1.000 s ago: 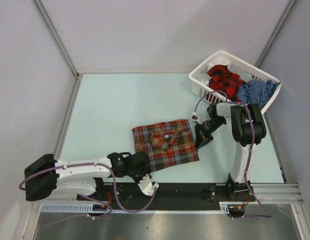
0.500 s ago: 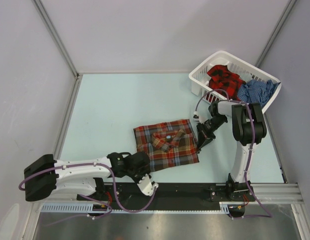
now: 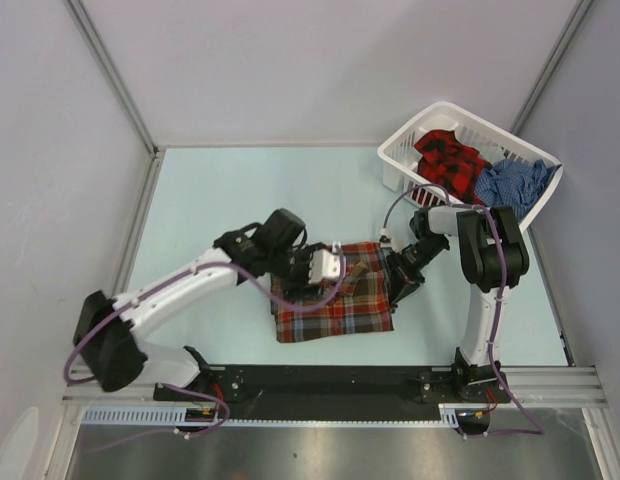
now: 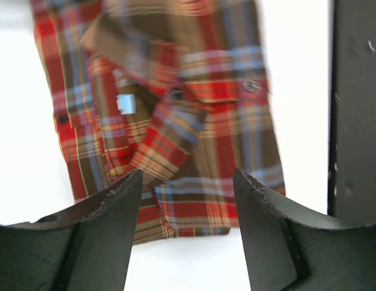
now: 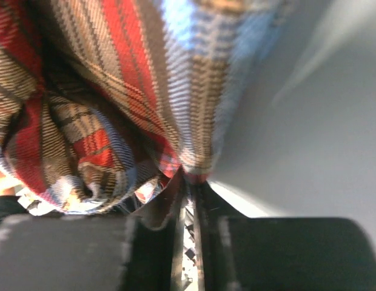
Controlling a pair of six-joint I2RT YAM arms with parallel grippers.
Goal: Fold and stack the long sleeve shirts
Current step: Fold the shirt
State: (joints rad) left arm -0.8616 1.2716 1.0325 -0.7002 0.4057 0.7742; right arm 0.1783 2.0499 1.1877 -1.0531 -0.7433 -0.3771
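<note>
The brown, red-orange and light-blue plaid shirt (image 3: 340,300) lies folded on the table in front of the arms; its collar and buttons (image 4: 176,97) show in the left wrist view. My left gripper (image 3: 335,268) hovers over the shirt's upper left part, its jaws (image 4: 188,200) open with nothing between them. At the shirt's right edge, my right gripper (image 3: 395,275) has its jaws nearly together (image 5: 193,182), with a bunched fold of the plaid cloth (image 5: 115,121) at their tips. A red-and-black plaid shirt (image 3: 450,155) and a blue checked shirt (image 3: 512,185) lie crumpled in the basket.
The white plastic laundry basket (image 3: 405,150) stands at the back right, just behind the right arm. Pale walls close the light blue table (image 3: 220,200) at the back and sides. The black base rail (image 4: 358,121) runs along the near edge.
My left arm swung from the shirt's front left corner up over its upper left part and its jaws opened. The shirt shifted slightly. My right gripper edged left at the shirt's right edge.
</note>
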